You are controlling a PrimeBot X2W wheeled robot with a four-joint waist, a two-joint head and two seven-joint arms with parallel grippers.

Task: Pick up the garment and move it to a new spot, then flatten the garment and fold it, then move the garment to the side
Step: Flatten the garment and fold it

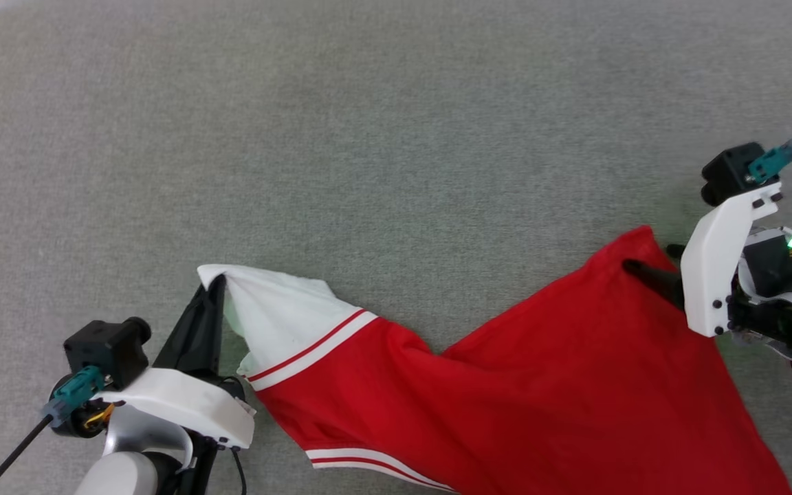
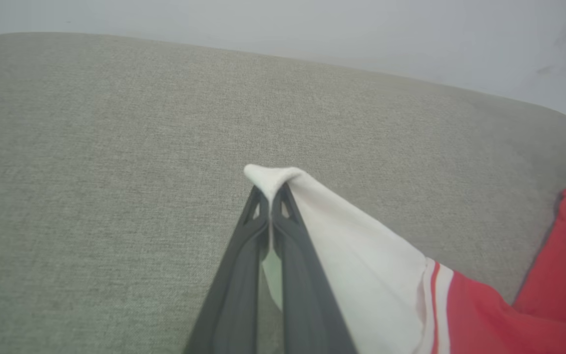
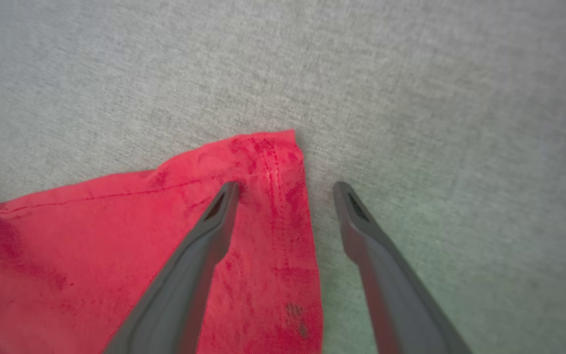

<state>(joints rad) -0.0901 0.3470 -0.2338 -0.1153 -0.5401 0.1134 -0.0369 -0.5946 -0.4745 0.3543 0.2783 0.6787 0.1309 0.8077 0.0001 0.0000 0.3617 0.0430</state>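
The garment [image 1: 540, 385], red with a white short sleeve and red-white stripe trim, lies stretched across the lower half of the head view. My left gripper [image 1: 216, 283] at the lower left is shut on the tip of the white sleeve and holds it raised; the left wrist view shows the sleeve tip folded over the closed fingertips of this gripper [image 2: 270, 194]. My right gripper [image 1: 650, 258] stands open at the garment's far right corner. In the right wrist view this gripper [image 3: 287, 187] has one finger over the red cloth [image 3: 91, 246] and the other over bare surface, with the corner lying flat.
A grey woven fabric surface [image 1: 396, 137] stretches under everything. Its far rounded edge [image 2: 312, 64] shows in the left wrist view, with a pale wall behind it.
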